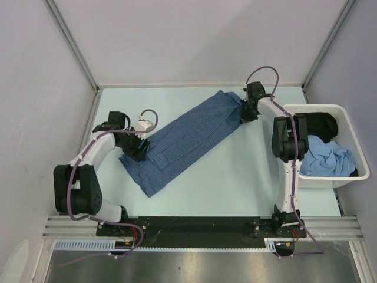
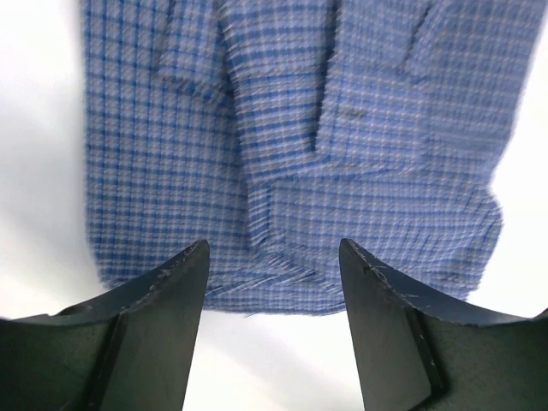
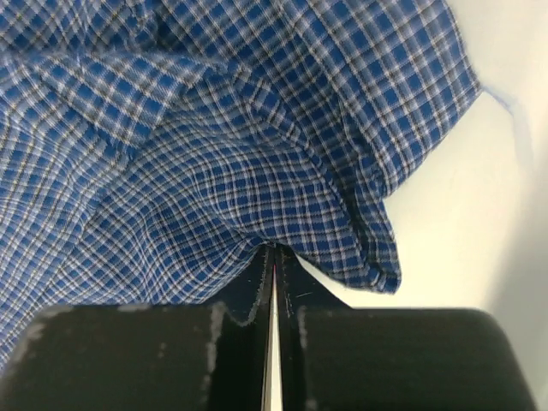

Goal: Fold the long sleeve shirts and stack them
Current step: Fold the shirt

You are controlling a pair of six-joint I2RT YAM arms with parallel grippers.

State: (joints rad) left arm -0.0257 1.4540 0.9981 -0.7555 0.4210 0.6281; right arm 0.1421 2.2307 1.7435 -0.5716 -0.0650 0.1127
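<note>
**Checked shirt stretched on the table – one claw on it, one claw off**

You have the pale green table [image 1: 235, 177] in front of you, and across its middle lies the dark-blue checked shirt [image 1: 188, 138]. It runs as a long, narrow band on a diagonal, from the near left up to the far right. The near-left end is broad and squared off; the far-right end is bunched and rumpled.

To your right, the white bin [image 1: 312, 107] sits at the table's right edge, well apart from the shirt. Inside it you can see a crumpled light-blue garment [image 1: 327, 159] towards the near side and a dark garment [image 1: 321, 124] towards the far side. What kind of clothes they are cannot be told from here.

Your right gripper [image 1: 244, 112] is at the far-right end of the shirt. In the right wrist view its fingers [image 3: 248, 295] are pressed together, and the creases of the checked cloth run into their tips – it is clamped on a fold at that end of the shirt.

Your left gripper [image 1: 140, 150] is at the near-left end, over the shirt's left edge. In the left wrist view its jaws stand well apart, and the hem of the cloth and a strip of bare table show between the two dark fingers [image 2: 154, 317]. Nothing is between the pads. Whether the fingertips touch the table you cannot tell from these views.
</note>
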